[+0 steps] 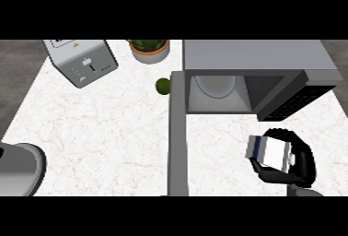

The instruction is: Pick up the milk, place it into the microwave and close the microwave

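Observation:
The milk carton (pixel 270 152), white with a blue end, lies tilted in my right hand (pixel 299 166), whose black fingers and thumb curl round it. It is held above the counter, in front of the microwave's control panel and a little right of the opening. The microwave (pixel 258 57) stands at the back right with its cavity (pixel 216 92) open and a round glass plate inside. Its door (pixel 178 133) swings out toward me, seen edge-on as a long grey bar. My left hand does not show.
A silver toaster (pixel 81 62) sits at the back left, a potted plant (pixel 148 48) behind centre, and a small green fruit (pixel 163 85) beside the door hinge. A round metal pot (pixel 17 168) is at the left edge of the white marble counter (pixel 102 133).

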`<action>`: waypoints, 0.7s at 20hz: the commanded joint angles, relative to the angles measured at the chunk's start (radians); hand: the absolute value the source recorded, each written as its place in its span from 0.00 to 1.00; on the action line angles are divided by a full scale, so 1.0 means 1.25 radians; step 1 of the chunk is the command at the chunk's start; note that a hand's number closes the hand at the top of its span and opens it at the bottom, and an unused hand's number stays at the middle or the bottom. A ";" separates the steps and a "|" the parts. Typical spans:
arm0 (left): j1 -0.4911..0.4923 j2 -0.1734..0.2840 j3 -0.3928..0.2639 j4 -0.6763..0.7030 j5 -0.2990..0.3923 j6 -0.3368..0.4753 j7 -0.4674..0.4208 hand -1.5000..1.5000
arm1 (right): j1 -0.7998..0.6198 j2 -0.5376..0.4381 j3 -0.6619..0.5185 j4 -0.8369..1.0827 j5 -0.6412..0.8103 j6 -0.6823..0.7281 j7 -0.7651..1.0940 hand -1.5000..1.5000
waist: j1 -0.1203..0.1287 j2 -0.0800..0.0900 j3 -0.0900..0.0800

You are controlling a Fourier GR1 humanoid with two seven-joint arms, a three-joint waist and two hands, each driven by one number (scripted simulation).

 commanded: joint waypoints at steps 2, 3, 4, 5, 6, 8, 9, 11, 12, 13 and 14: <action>-0.048 0.030 0.019 -0.037 0.043 0.046 0.074 0.00 | 0.088 0.043 0.067 -0.174 0.009 -0.017 0.091 1.00 | -0.002 0.000 0.000; 0.042 0.001 0.043 -0.013 0.047 -0.045 -0.009 0.00 | 0.034 0.030 0.051 -0.181 0.004 -0.035 0.125 1.00 | 0.004 0.000 0.000; -0.010 0.016 0.036 -0.010 0.055 0.010 0.038 0.00 | 0.078 0.046 0.094 -0.264 0.047 -0.070 0.148 1.00 | -0.001 -0.001 0.000; 0.012 0.019 0.050 0.015 0.046 -0.036 0.005 0.00 | 0.021 0.063 0.094 -0.215 0.070 -0.108 0.148 1.00 | 0.003 0.000 0.000; 0.013 0.001 0.030 0.005 0.029 -0.027 0.012 0.00 | -0.003 0.073 0.100 -0.249 0.068 -0.128 0.200 1.00 | 0.003 0.000 0.000; 0.030 0.003 0.066 0.009 0.055 -0.052 -0.008 0.00 | -0.018 0.062 0.090 -0.200 0.099 -0.145 0.170 1.00 | 0.005 0.001 0.000; -0.007 -0.010 0.024 0.024 -0.002 -0.026 0.011 0.00 | -0.021 0.053 0.086 -0.235 0.102 -0.156 0.200 1.00 | 0.002 0.001 0.000; -0.025 0.006 0.060 0.079 0.014 -0.049 -0.036 0.00 | -0.128 0.058 0.095 -0.203 0.146 -0.204 0.280 1.00 | 0.007 0.002 0.000; 0.002 0.009 0.072 0.068 0.034 -0.068 -0.027 0.00 | -0.095 0.054 0.094 -0.240 0.128 -0.189 0.305 1.00 | 0.005 0.001 0.000; -0.010 0.000 0.048 0.014 0.016 -0.025 0.017 0.00 | -0.152 0.056 0.067 -0.153 0.135 -0.210 0.289 1.00 | 0.007 0.002 0.000; 0.007 0.008 0.063 0.024 0.056 -0.041 0.021 0.00 | -0.165 0.059 0.093 -0.150 0.170 -0.225 0.304 1.00 | 0.008 0.002 0.000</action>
